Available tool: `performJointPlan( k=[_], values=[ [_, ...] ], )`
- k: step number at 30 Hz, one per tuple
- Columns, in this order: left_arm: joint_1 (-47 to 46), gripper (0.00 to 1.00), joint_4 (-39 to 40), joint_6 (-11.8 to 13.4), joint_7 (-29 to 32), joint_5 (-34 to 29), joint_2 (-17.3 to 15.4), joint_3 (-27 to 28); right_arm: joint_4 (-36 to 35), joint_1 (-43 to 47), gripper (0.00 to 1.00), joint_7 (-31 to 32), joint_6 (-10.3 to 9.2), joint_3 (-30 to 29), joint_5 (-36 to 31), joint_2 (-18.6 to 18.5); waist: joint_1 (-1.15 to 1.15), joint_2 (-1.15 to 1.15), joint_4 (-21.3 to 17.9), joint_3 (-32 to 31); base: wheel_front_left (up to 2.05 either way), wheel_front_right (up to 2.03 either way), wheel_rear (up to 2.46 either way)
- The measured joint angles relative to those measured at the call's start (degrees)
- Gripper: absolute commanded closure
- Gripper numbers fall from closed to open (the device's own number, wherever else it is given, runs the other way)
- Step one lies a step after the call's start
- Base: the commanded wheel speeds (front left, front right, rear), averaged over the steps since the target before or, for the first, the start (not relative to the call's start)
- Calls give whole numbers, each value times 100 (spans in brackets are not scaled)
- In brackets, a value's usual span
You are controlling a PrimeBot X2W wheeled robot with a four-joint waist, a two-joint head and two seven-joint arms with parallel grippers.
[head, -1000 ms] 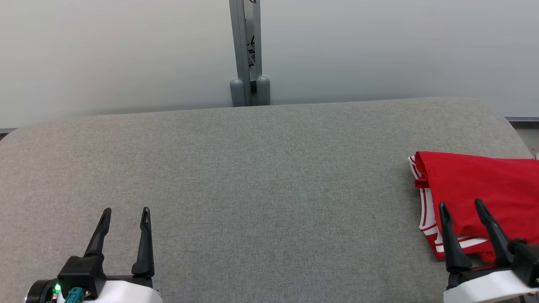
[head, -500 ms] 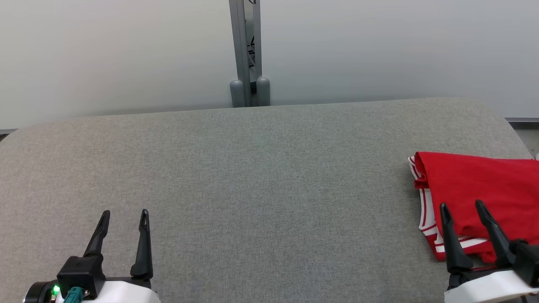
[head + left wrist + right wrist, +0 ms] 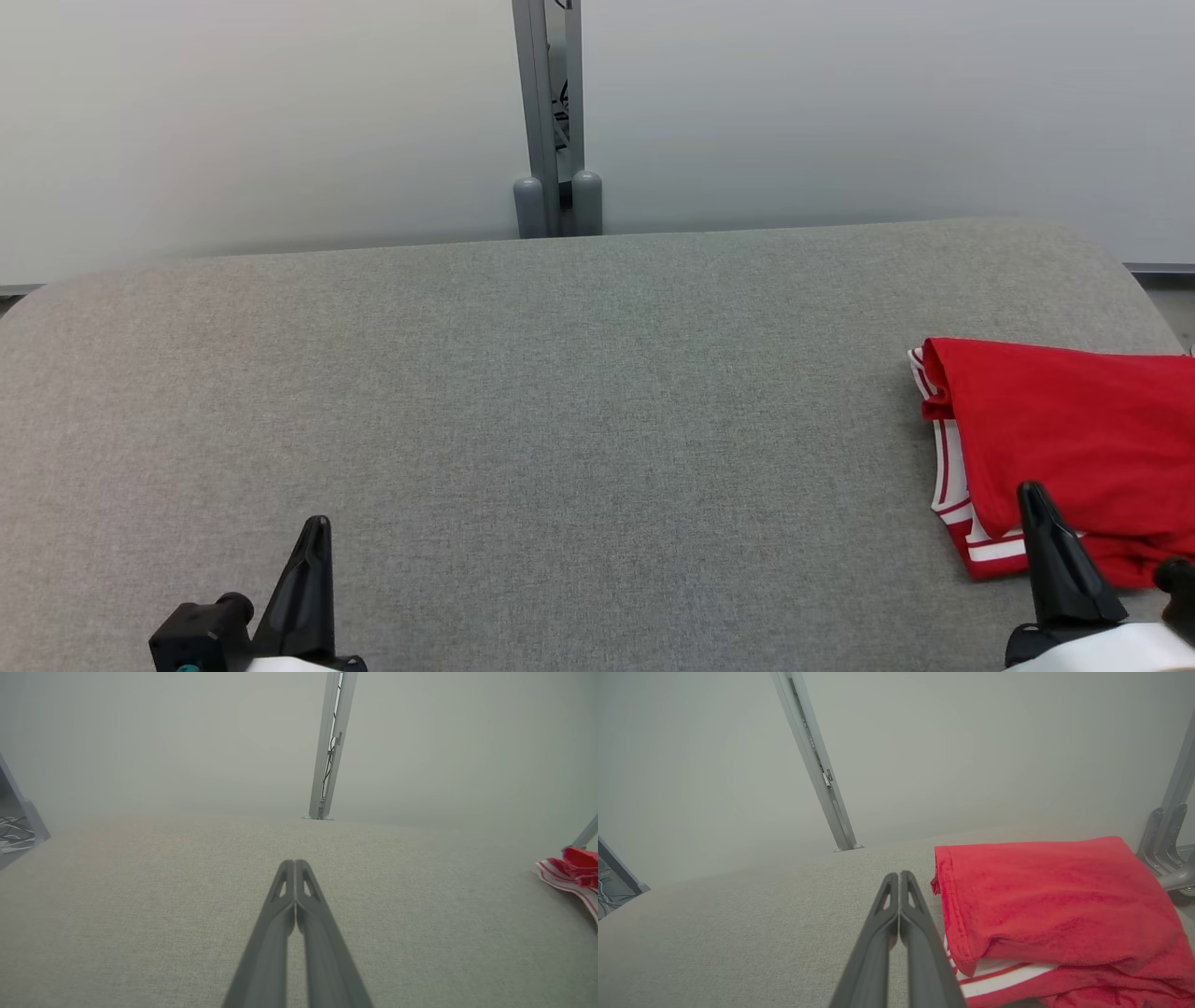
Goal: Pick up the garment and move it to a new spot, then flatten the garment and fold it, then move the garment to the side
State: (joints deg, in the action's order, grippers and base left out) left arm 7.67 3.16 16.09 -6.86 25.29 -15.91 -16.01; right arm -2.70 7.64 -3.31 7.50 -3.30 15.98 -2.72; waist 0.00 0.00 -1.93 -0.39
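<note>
Folded red garment (image 3: 1074,429) lies at the right end of the desk (image 3: 560,373). Left end effector (image 3: 295,865) is fully closed and holds nothing. Right end effector (image 3: 899,877) is fully closed and holds nothing, just beside the garment's left edge.

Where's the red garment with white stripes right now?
In the head view, the folded red garment with white-striped trim lies at the right edge of the grey fabric-covered table, right beside the shut right gripper.

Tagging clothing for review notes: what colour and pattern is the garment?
Red garment with white striped trim at its edge; best in the right wrist view.
</note>
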Motion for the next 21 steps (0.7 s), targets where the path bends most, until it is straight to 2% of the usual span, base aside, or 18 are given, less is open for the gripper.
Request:
performJointPlan(
  k=[9,21],
  values=[
    [218,100,179,-289,-91,738,152,-8,-41,153,100,364,-1,-246,1177,-119,0,0,16,4,0,0,0],
    [514,100,397,-623,-204,1613,346,-29,-76,347,100,915,-1,-657,2434,-123,0,0,36,9,0,0,0]
  ],
)
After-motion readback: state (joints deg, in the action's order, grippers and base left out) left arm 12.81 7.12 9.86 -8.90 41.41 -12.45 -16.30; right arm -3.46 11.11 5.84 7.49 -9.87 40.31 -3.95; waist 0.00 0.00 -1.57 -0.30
